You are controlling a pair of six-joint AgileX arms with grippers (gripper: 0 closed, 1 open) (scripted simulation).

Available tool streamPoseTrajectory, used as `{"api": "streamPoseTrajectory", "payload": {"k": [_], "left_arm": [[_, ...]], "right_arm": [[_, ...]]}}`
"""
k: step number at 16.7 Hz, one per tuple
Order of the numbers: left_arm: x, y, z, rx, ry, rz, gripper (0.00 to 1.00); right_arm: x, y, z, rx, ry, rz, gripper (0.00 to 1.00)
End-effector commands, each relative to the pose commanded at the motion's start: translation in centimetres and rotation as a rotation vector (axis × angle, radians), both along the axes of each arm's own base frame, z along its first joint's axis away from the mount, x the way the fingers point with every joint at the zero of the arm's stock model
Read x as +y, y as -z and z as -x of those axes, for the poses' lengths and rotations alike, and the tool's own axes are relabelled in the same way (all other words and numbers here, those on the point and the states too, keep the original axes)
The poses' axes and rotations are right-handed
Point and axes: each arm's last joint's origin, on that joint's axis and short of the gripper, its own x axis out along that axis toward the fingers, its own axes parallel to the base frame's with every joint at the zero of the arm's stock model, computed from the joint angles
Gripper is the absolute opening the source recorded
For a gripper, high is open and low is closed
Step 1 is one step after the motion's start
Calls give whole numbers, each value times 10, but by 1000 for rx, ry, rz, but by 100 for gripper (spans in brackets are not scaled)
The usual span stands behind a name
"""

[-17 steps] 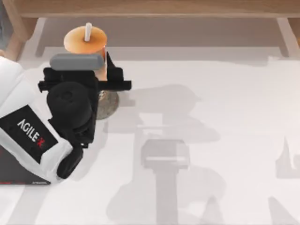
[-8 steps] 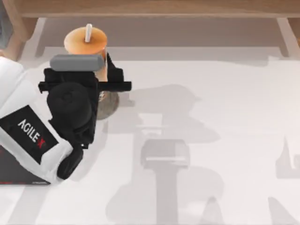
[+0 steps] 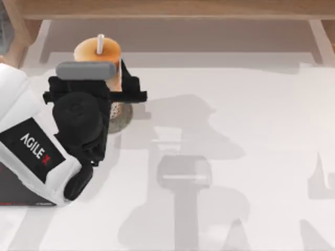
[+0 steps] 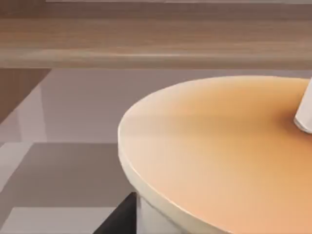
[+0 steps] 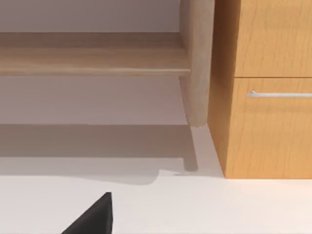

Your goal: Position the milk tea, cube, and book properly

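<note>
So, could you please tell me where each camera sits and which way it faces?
Top view: above the table, looking down; shows my left arm and left gripper at the milk tea.
Left wrist view: on my left wrist, looking across the milk tea's lid toward a wooden shelf; a dark fingertip shows.
Right wrist view: on my right wrist, facing a wooden cabinet; a dark fingertip shows.
Shared: the top and left wrist views both show the milk tea.

Bright even light, soft grey arm shadows on white table (image 3: 251, 104)
</note>
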Motion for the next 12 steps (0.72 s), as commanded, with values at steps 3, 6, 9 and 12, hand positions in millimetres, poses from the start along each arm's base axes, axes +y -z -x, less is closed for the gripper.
{"api": "streamPoseTrajectory", "payload": {"k": [3,6,9,12], "left_arm": [[0,0,0,0,0,0,100],[0,0,0,0,0,0,100],[0,0,0,-1,-1,0,100],[0,0,10,-2,-1,1,100]], "right_arm": [[0,0,0,0,0,0,100],[0,0,0,0,0,0,100],[0,0,0,0,0,0,100],[0,0,0,0,0,0,100]]}}
